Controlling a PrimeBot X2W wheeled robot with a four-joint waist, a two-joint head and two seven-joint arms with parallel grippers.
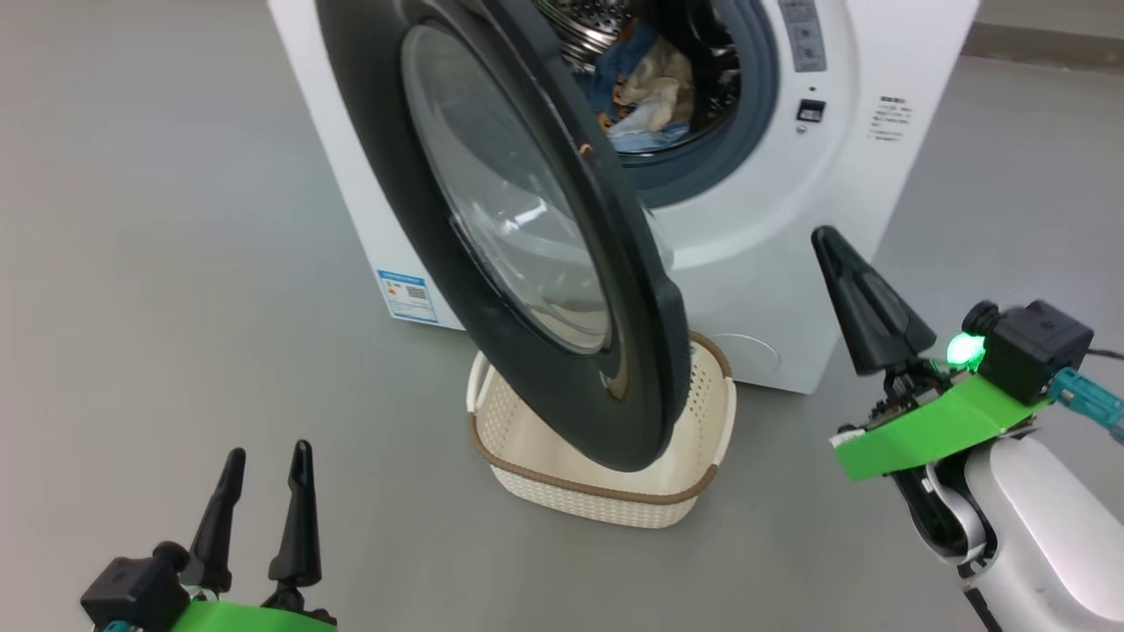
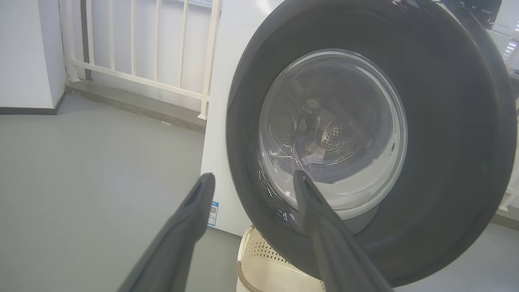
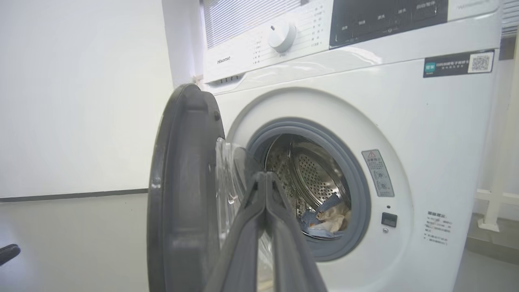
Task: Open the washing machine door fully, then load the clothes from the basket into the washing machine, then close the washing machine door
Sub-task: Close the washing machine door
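Far to the left of the washing machine door (image 1: 505,202) and low, the left gripper (image 1: 268,449) hangs with its two fingers spread apart, grasping nothing. Its wrist view looks at the door's outer face.

The door stands partly swung out from its hinge. Its glossy black ring faces left and its clear bowl bulges toward the drum. It looks rigid and fairly heavy, and should turn only about the hinge, so it probably wants a steady push rather than a pinch. The black ring near the free rim, farthest from the hinge, looks like the best place to press: leverage is greatest there, and the glass is spared. The gloss may let a fingertip slide, so a flat contact seems safer.

Directly under the door's lower rim sits the basket (image 1: 597,509); the part of its floor that shows is bare, and the rest is hidden by the door.

Behind the door and to its right, the clothes (image 1: 645,92) lie low inside the drum of the washing machine (image 1: 790,219), close to the gasket. They are soft and limp, and a loose fold could get trapped as the door shuts.

To the right of the door, well apart from it, the right gripper (image 1: 834,247) is clenched, fingers pressed together on nothing, pointing toward the opening.
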